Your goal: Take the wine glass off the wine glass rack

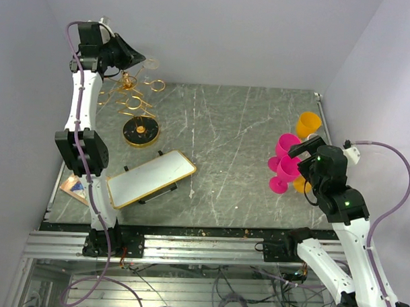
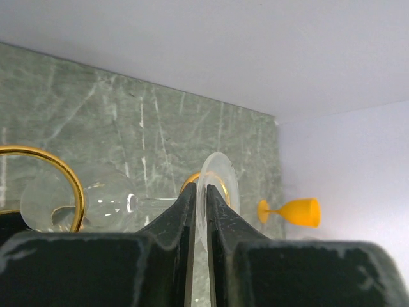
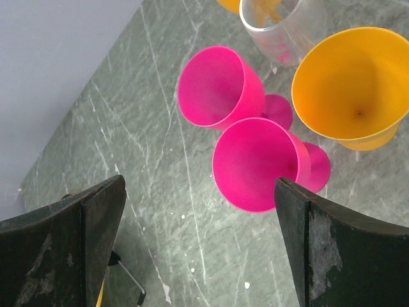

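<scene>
The clear wine glass [image 2: 220, 176] hangs sideways on the wine glass rack [image 1: 136, 100], a gold wire stand on a round black base [image 1: 140, 132] at the far left. Its bowl [image 2: 108, 201] lies behind a gold ring loop [image 2: 61, 169]. My left gripper [image 2: 201, 192] is shut on the edge of the glass's round foot, and the thin disc stands between the two black fingers. From above, the left gripper [image 1: 139, 59] is high over the rack with the foot [image 1: 153, 61] at its tip. My right gripper [image 3: 198, 192] is open above the table, holding nothing.
Two pink glasses [image 3: 255, 163] stand upright under the right gripper, beside an orange glass [image 3: 351, 83] and a clear cup [image 3: 281, 25]. A gold-rimmed white tray [image 1: 150, 178] lies at the near left. Another orange glass [image 2: 297, 212] stands near the right wall.
</scene>
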### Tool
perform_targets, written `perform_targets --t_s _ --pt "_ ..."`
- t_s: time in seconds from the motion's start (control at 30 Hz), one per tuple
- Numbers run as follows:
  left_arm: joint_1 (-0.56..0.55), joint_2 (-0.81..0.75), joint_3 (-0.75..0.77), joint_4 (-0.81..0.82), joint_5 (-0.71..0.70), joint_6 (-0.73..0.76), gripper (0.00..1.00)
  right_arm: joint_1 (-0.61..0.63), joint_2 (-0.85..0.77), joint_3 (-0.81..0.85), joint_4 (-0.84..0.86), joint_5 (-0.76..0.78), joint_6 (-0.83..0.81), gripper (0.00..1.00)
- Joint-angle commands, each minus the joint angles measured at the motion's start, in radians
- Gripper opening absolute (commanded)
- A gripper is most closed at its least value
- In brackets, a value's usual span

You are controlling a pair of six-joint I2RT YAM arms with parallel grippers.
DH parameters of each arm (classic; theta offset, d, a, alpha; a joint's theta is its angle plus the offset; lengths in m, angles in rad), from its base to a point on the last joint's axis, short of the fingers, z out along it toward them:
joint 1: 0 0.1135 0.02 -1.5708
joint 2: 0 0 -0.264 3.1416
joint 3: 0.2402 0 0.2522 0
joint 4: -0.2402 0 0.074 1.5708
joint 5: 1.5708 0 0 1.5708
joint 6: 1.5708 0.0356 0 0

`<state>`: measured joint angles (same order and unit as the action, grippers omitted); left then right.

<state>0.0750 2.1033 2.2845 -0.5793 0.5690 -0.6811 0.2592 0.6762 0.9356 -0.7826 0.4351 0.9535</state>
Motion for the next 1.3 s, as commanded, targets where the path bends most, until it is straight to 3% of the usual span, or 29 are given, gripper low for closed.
perform_targets --t_s 0.0,1.27 --pt "0.015 -0.060 -0.017 0.111 0.102 -0.112 0.07 0.007 -0.010 0.008 0.003 0.028 0.008 1.00" --pt "0.035 -0.254 -0.259 0.283 0.193 -0.316 0.07 0.006 -0.006 0.011 0.008 0.023 0.008 1.00"
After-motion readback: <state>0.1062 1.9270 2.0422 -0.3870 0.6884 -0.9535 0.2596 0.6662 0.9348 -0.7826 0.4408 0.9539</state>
